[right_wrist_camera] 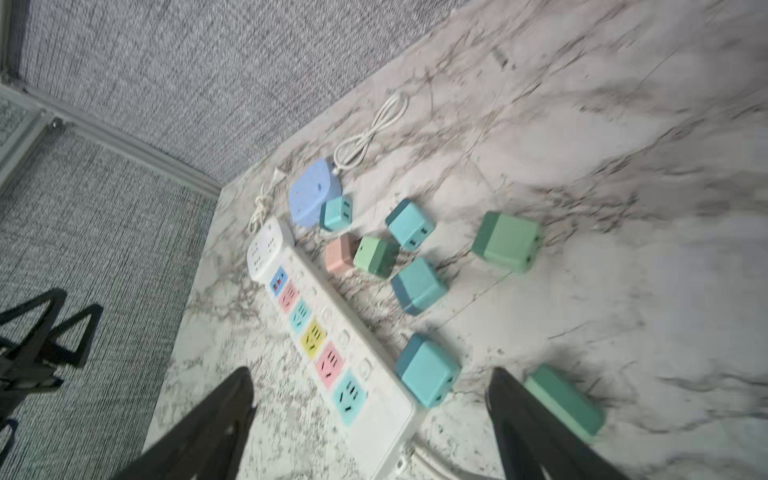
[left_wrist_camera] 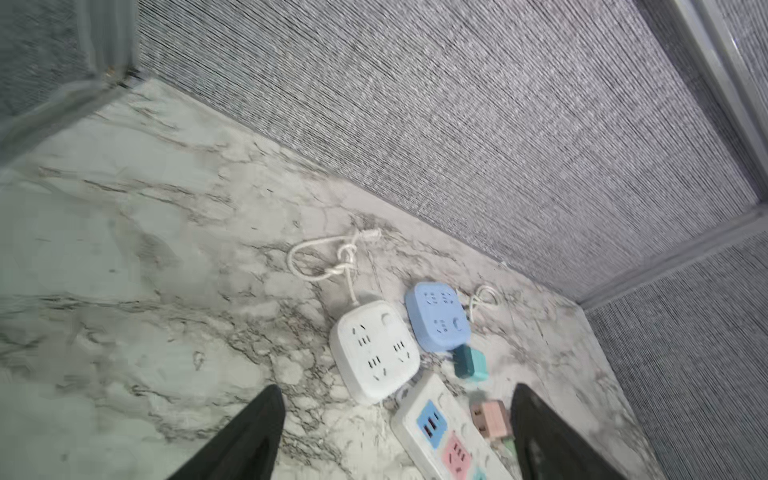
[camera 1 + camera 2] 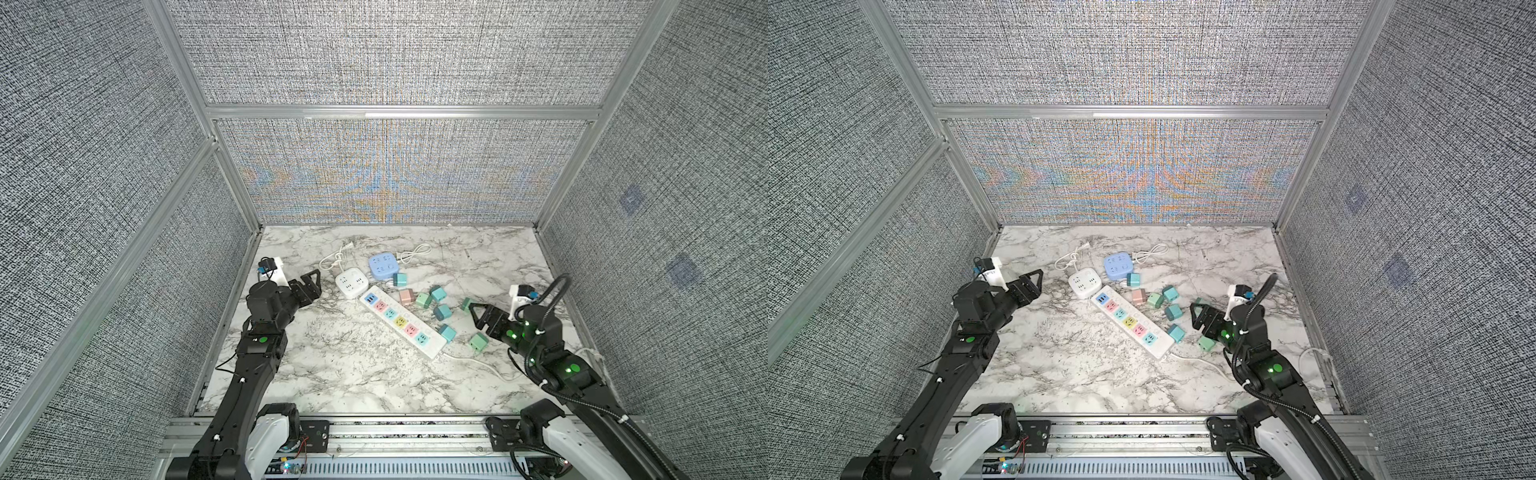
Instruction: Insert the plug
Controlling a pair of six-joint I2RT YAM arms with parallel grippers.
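A long white power strip (image 3: 398,321) with coloured sockets lies slanted mid-table; the right wrist view shows it too (image 1: 328,345). Several loose plug cubes lie to its right: a pink plug (image 3: 406,296), a teal plug (image 1: 428,370) touching the strip's near end, and a green plug (image 1: 565,401) beside one of my right fingers. My left gripper (image 3: 312,286) hovers open left of the strip's far end, its jaws wide and empty in the left wrist view (image 2: 397,388). My right gripper (image 3: 478,318) is open and empty among the right-hand plugs (image 1: 370,372).
A white square socket block (image 3: 352,282) and a blue one (image 3: 382,266) sit behind the strip, each with a coiled white cord. The strip's own cord (image 3: 478,361) trails to the right. Grey fabric walls enclose three sides; a metal rail (image 3: 374,432) runs along the front.
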